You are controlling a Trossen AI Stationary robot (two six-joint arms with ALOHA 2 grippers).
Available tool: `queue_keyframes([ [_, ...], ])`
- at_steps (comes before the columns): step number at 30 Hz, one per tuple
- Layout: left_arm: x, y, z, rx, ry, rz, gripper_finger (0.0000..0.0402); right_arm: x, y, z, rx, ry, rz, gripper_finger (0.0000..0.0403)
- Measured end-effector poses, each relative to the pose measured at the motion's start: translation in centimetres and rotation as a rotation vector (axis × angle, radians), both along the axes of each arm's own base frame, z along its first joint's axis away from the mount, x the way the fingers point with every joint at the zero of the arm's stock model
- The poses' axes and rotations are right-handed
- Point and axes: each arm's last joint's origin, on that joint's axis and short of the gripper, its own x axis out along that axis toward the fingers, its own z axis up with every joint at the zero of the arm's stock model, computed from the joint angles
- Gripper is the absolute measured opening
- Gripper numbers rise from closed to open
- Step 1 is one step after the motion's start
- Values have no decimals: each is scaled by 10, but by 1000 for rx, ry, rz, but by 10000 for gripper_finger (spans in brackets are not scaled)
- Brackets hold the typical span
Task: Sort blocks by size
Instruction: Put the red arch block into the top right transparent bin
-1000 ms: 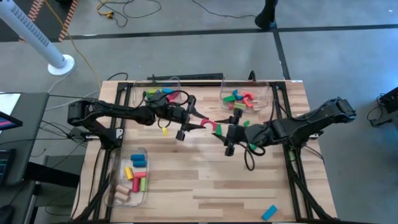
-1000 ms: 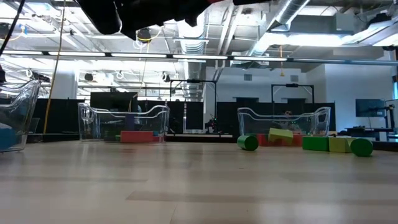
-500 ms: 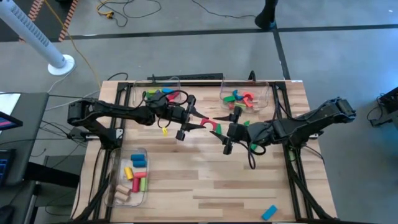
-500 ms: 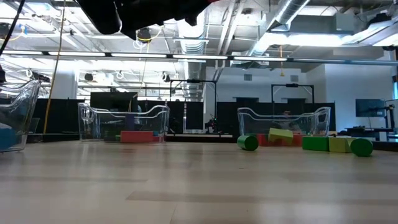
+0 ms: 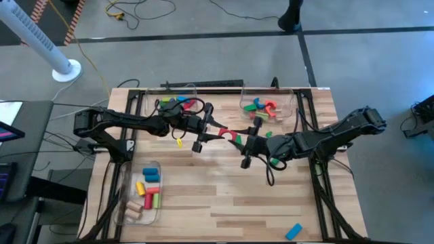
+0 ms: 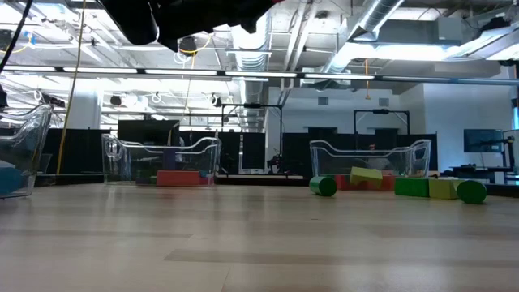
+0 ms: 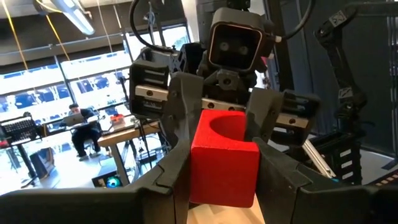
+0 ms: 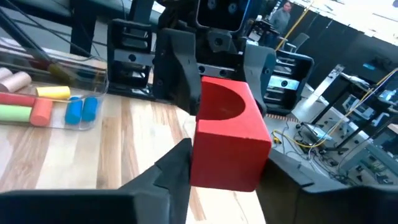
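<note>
Red arch block (image 5: 230,136) is mid-air over the table centre, between the two grippers, both of them on it. Left gripper (image 5: 218,133) comes in from the left, right gripper (image 5: 243,139) from the right. Both wrist views show the same thing: the arch (image 7: 224,158) sits between that arm's own dark fingers, with the other arm's fingers (image 7: 268,118) gripping its far end. So left jaws are clamped on the arch, and right jaws are now also pressed against its sides (image 8: 229,134).

Change vs a second ago: in the high view the right gripper has barely moved; earlier it was already at the arch, fingers wider. Left arm hasn't moved, same grip.

Low view is unchanged: the arms are only dark shapes along the top edge.

Rest of the blocks:
- back-left bin (image 5: 150,102): mixed colours inside
- back-right bin (image 5: 290,98): green, red and blue pieces
- front-left bin (image 5: 130,181): yellow, blue, red, green and plain wood pieces
- green blocks (image 5: 274,160) loose on the wooden table (image 5: 230,196) under the right arm; low view shows a green cylinder (image 6: 323,186), a green cube and a yellow-green one there
- lone blue block (image 5: 293,231) at the front-right table edge
</note>
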Motion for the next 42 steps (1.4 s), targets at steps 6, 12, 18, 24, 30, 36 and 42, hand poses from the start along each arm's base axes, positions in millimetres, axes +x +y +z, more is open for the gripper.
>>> queue_keyframes([
  [6,0,0,-1,8,7,2,129,0,1,0,1,-3,-4,160],
  [12,0,0,-1,-22,21,-5,151,-1,1,0,-11,3,-15,167],
  [18,0,0,-1,-58,24,-14,178,-1,1,0,-8,0,-27,163],
  [24,-3,0,4,-45,16,2,188,-3,-1,-4,-2,37,-59,163],
  [30,-18,4,14,8,88,106,204,-6,-3,-10,-4,81,-133,163],
  [36,-41,-1,19,40,268,133,212,-12,-15,-19,12,150,-251,163],
  [42,-54,-11,1,11,534,92,212,-22,-44,-29,80,239,-404,163],
])
